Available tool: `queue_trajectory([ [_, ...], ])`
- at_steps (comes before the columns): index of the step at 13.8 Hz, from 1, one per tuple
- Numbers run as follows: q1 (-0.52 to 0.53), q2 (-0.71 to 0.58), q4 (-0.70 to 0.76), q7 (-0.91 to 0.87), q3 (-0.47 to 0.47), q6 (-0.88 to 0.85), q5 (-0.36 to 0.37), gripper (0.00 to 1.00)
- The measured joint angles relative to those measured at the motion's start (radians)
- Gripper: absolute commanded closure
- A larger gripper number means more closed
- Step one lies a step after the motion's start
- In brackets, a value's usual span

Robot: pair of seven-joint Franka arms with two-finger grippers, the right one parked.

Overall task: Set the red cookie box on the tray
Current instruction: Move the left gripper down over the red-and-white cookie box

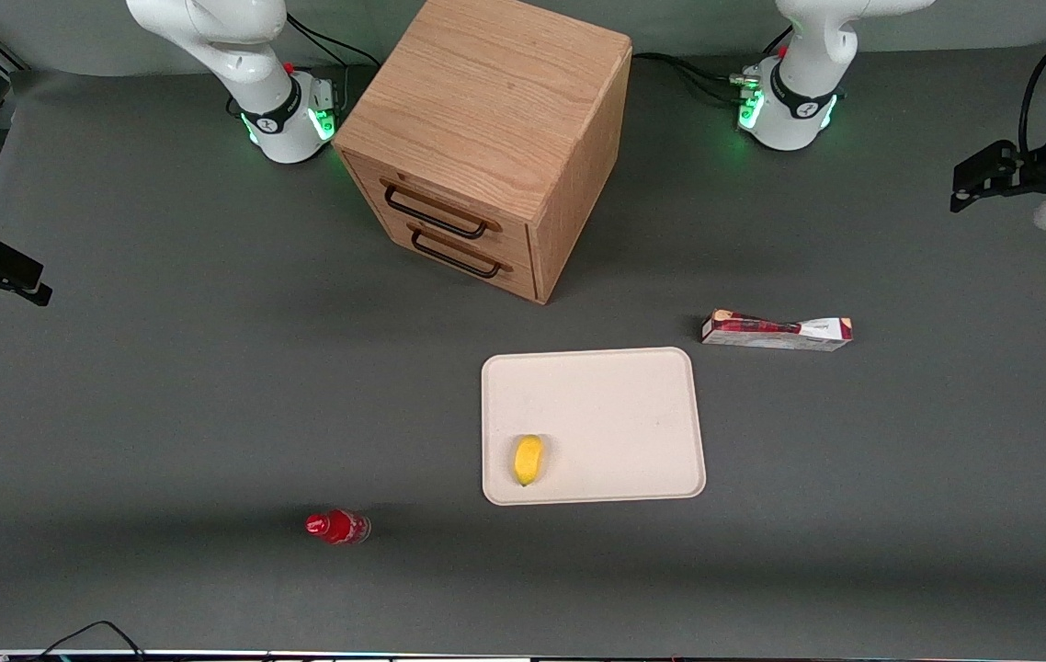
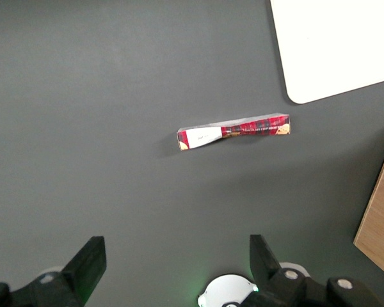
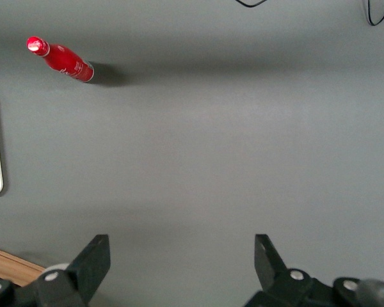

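Observation:
The red cookie box (image 1: pixel 776 331) lies flat on the grey table, beside the tray's corner that is farther from the front camera, toward the working arm's end; its white end points away from the tray. It also shows in the left wrist view (image 2: pixel 233 130). The cream-white tray (image 1: pixel 615 405) lies in the middle of the table; one corner of it shows in the left wrist view (image 2: pixel 333 45). My left gripper (image 1: pixel 969 188) hangs high above the table, farther from the front camera than the box and apart from it. In the left wrist view the gripper (image 2: pixel 176 246) is wide open and empty.
A small yellow fruit (image 1: pixel 528 459) lies on the tray near the front camera. A wooden drawer cabinet (image 1: pixel 486 138) stands farther from the front camera than the tray; its edge shows in the left wrist view (image 2: pixel 381 224). A small red bottle (image 1: pixel 337 527) lies toward the parked arm's end.

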Motion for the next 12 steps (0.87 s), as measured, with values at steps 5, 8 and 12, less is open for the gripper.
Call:
queue_trajectory([
  [5, 0.000, 0.006, 0.014, -0.007, 0.003, 0.004, -0.013, 0.00],
  [8, 0.001, 0.035, -0.003, -0.230, -0.007, -0.013, -0.048, 0.00],
  [12, -0.004, 0.126, -0.103, -0.726, -0.109, 0.021, -0.049, 0.00],
])
